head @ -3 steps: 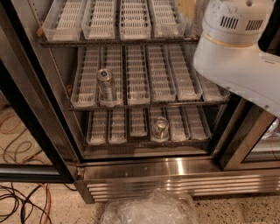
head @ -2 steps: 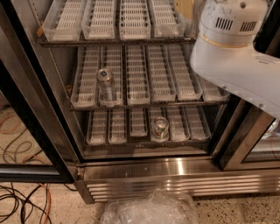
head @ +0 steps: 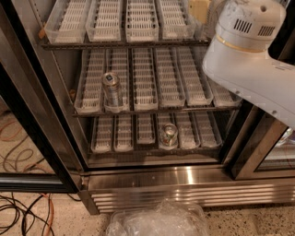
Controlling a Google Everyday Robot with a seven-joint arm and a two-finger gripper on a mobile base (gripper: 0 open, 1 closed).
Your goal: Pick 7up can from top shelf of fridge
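The fridge (head: pixel 184 179) stands open in front of me, with three racks of white slotted trays. The top shelf (head: pixel 124 44) runs along the upper edge of the view, and the trays I can see on it hold nothing. I see no 7up can. A pale yellowish thing (head: pixel 198 9) sits at the top shelf's right end, half hidden by my arm, and I cannot tell what it is. My white arm housing (head: pixel 249 60) fills the upper right. The gripper is out of view, hidden beyond that housing.
A plain silver can (head: pixel 112 88) stands on the middle rack at the left. Another silver can (head: pixel 168 135) stands on the bottom rack. The black door frame (head: pixel 32 133) angles out at the left. Cables (head: pixel 18 212) and a crumpled clear plastic bag (head: pixel 159 221) lie on the floor.
The arm housing has shifted only slightly at the upper right. The cans and trays have not moved.
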